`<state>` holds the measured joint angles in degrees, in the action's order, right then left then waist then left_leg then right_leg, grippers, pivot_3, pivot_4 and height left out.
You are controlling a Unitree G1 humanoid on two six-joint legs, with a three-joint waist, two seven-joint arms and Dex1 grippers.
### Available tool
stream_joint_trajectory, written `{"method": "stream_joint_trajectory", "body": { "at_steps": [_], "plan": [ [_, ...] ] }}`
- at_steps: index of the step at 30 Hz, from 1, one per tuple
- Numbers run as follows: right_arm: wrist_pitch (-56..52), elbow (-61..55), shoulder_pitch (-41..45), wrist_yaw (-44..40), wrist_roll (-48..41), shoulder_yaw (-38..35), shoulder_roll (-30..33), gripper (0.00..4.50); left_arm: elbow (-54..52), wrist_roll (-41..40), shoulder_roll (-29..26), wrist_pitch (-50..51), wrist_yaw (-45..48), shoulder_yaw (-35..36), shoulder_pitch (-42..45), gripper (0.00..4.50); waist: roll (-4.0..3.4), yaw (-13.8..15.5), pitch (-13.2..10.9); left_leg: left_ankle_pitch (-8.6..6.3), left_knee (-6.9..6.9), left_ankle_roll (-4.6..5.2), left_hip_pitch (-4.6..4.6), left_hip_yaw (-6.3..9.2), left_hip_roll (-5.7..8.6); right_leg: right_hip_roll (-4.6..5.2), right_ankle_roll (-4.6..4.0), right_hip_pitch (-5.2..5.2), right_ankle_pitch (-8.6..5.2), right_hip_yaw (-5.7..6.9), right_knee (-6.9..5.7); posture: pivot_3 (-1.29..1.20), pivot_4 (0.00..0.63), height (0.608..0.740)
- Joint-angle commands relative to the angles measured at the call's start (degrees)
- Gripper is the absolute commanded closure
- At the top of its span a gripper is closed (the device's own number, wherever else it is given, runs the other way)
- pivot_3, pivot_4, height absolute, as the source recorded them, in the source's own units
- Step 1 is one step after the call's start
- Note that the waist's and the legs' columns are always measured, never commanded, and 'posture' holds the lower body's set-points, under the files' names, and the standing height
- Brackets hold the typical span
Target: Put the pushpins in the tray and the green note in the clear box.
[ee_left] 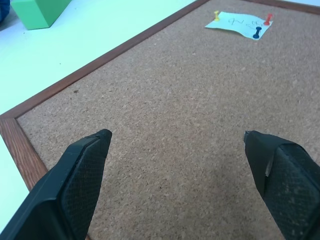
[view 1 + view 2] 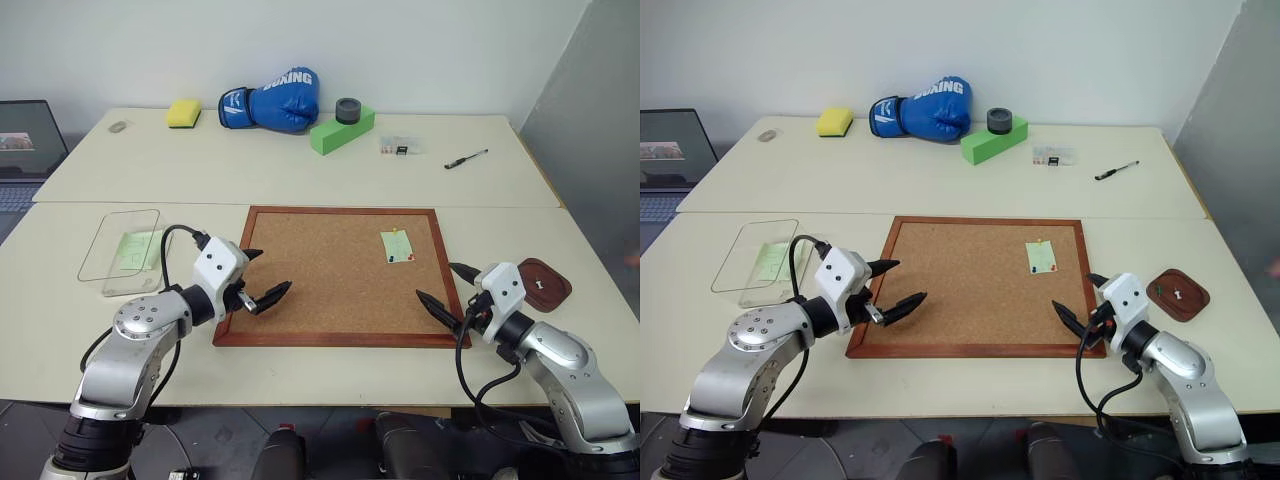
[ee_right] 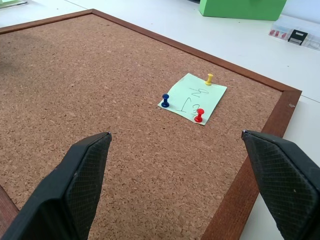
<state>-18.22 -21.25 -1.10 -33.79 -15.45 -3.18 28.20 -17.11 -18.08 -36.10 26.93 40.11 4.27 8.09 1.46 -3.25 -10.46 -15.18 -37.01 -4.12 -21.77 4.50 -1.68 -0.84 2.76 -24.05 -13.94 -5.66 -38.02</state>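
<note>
Both hands spread, holding nothing: left hand (image 2: 262, 283) hovering over corkboard (image 2: 340, 270) left edge, right hand (image 2: 448, 288) over its right corner. Green note (image 3: 192, 98) sitting pinned by pushpins (image 3: 199, 115); tray (image 2: 543, 283) and clear box (image 2: 120, 250) lying on table (image 2: 300, 170).

Silver-grey metal arms, white wrist housings, looping black cables, black textured tapered fingers (image 1: 82, 185)

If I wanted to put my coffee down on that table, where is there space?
Bare tabletop lies between the corkboard and the far row: yellow sponge, boxing glove, green block, pen. The front edge is crowded by both claws; the clear box and tray flank the board.
</note>
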Motion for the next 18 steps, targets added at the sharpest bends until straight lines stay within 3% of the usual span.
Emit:
{"method": "stream_joint_trajectory", "body": {
  "at_steps": [1, 6, 18],
  "plan": [
    [0.8, -1.5, 0.4, -0.4, -1.0, -0.5, -0.1, 0.08, -1.0, -1.2, -0.3, -1.4, 1.1, 1.2, -0.2, 0.0, 0.0, 0.0, 0.0, 0.0, 0.0, 0.0, 0.0, 0.0, 0.0, 0.0, 0.0, 0.0, 0.0, 0.0, 0.0, 0.0, 0.15, 0.74],
    [0.7, -1.7, 0.2, -0.4, -1.1, -0.4, 0.0, 0.08, -1.4, 0.3, -1.2, 0.3, 0.7, 0.4, -0.2, 0.0, 0.0, 0.0, 0.0, 0.0, 0.0, 0.0, 0.01, 0.0, 0.0, 0.0, 0.0, 0.0, 0.0, 0.0, -0.01, 0.0, 0.15, 0.74],
    [0.0, -3.4, -0.6, 0.0, -1.4, 0.3, -0.1, 0.08, 0.7, -4.5, 0.1, 3.7, 1.1, 2.3, 4.8, 0.0, 0.0, 0.0, 0.0, 0.0, 0.0, 0.0, 0.01, 0.0, 0.0, 0.0, 0.0, 0.0, 0.0, 0.0, 0.0, 0.0, 0.15, 0.74]
  ]
}}
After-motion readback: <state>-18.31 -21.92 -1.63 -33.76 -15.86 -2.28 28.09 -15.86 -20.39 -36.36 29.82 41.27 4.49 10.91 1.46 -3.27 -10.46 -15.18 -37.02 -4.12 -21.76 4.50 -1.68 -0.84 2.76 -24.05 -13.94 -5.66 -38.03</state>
